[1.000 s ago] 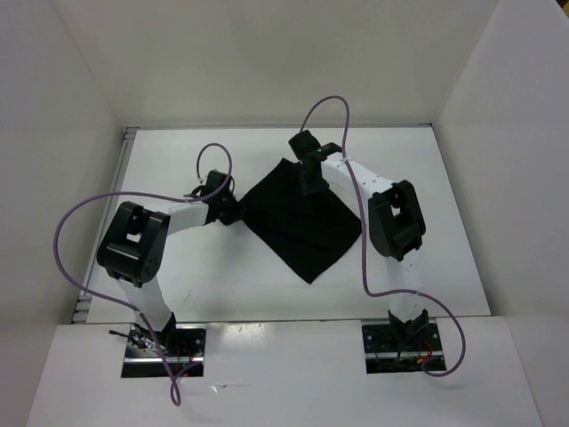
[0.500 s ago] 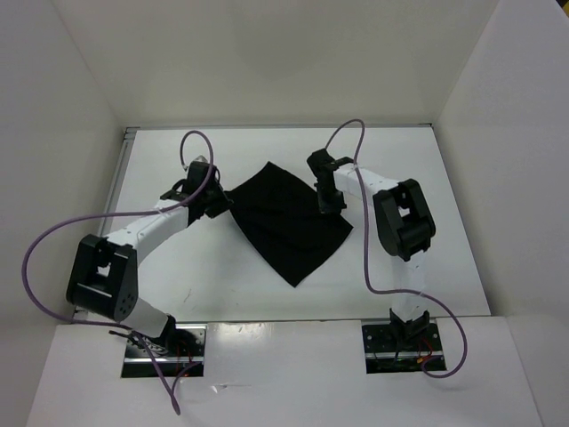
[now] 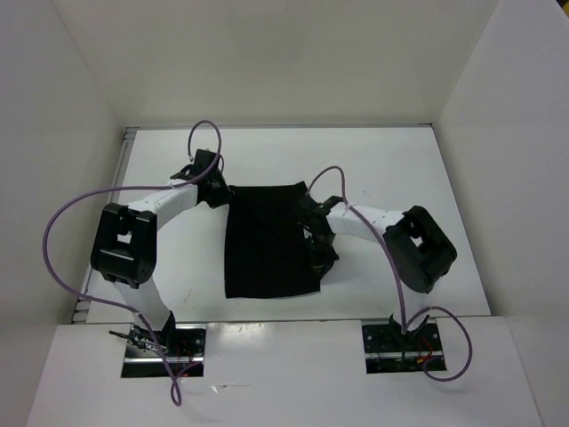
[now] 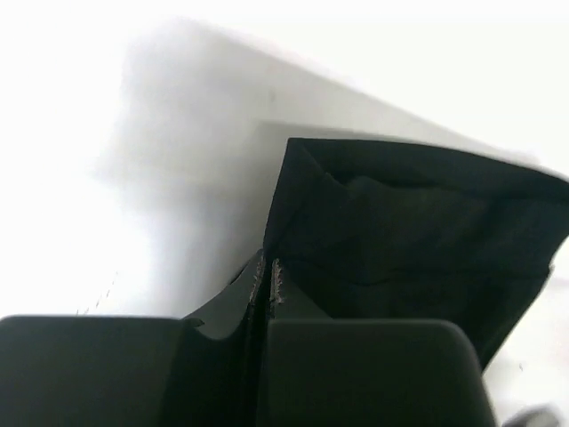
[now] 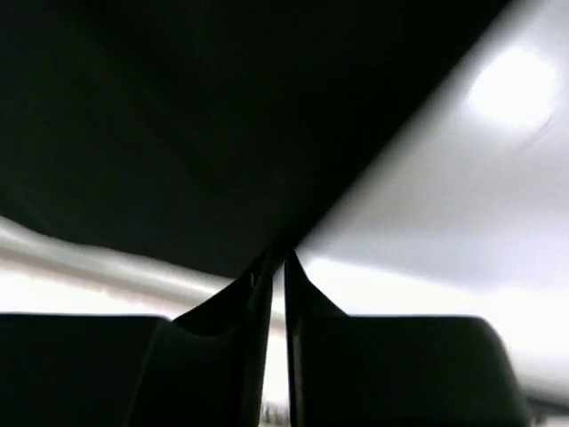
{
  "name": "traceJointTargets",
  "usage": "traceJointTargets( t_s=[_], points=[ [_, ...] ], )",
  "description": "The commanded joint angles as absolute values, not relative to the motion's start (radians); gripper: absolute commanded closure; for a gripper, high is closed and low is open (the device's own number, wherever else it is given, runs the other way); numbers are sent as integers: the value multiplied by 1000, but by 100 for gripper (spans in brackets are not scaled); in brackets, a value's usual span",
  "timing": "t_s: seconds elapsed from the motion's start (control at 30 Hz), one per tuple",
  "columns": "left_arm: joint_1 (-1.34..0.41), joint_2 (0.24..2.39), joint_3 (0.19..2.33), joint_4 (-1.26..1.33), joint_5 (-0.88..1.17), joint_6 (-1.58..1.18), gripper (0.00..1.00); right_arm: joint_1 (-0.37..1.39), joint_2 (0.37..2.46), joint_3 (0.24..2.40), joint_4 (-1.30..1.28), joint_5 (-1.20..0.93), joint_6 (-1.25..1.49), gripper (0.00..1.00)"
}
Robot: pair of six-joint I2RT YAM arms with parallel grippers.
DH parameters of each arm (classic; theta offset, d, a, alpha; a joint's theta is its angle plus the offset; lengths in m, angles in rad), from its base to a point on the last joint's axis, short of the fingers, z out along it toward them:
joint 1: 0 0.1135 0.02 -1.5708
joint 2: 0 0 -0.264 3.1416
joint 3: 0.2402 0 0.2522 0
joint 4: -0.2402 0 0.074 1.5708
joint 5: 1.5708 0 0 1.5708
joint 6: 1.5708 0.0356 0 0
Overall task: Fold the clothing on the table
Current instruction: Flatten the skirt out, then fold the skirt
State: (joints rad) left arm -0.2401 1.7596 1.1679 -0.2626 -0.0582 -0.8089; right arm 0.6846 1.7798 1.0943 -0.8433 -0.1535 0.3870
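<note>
The tabletop (image 3: 400, 160) is a glossy white rectangle with a thin metal strip along its left edge, shut in by plain white panels (image 3: 267, 62) on the far, left and right sides.

The clothing (image 3: 267, 245) sits in the middle of the tabletop, between the two arms. It is a matte black piece, roughly rectangular, with its long sides running from far to near. Its near edge looks to rest on the surface, close to the front.

The left arm (image 3: 160, 203) reaches in from the left to the far-left corner of the clothing (image 4: 418, 240). The right arm (image 3: 373, 221) bends back from the right to the fabric's right edge.

The left end effector (image 3: 216, 189) is clamped on that far-left corner. In the left wrist view its fingers (image 4: 356, 365) stand pressed together around the left end effector's tip (image 4: 269, 267), with black cloth rising out from between them, clear of the white surface.

The right end effector (image 3: 318, 240) is nearly closed. In the right wrist view the clothing (image 5: 178, 116) narrows down into the right end effector's tips (image 5: 277, 258), pinched there, with only a thin bright slit between the fingers below.

Purple cables (image 3: 46, 245) loop from each arm down to the metal base plates (image 3: 164, 351) at the near edge.
</note>
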Motion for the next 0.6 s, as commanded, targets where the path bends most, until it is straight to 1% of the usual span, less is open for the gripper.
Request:
traceJointTargets(
  t_s=[0.0, 0.03, 0.07, 0.1, 0.17, 0.23, 0.27, 0.37, 0.57],
  points=[
    [-232, 1790, 1238, -250, -35, -746, 100, 672, 1655, 1173, -985, -165, 442, 81],
    [-232, 1799, 1238, -250, -35, -746, 100, 663, 1655, 1265, -985, -119, 452, 73],
    [-223, 1816, 1262, -250, -25, -732, 100, 654, 1655, 1308, -985, -30, 453, 71],
    [-222, 1831, 1275, -250, -15, -712, 100, 629, 1716, 1424, -945, 97, 453, 66],
    [-213, 1842, 1285, -261, -5, -703, 100, 617, 1806, 1524, -899, 171, 439, 65],
    [-213, 1842, 1285, -261, 5, -693, 100, 608, 1862, 1592, -836, 247, 402, 62],
    [-213, 1853, 1285, -261, 5, -684, 100, 598, 1909, 1606, -809, 280, 378, 62],
    [-204, 1864, 1285, -252, 24, -684, 100, 551, 1994, 1672, -692, 247, 313, 61],
    [-204, 1884, 1285, -252, 25, -675, 100, 485, 2101, 1749, -638, 177, 242, 61]
  ],
)
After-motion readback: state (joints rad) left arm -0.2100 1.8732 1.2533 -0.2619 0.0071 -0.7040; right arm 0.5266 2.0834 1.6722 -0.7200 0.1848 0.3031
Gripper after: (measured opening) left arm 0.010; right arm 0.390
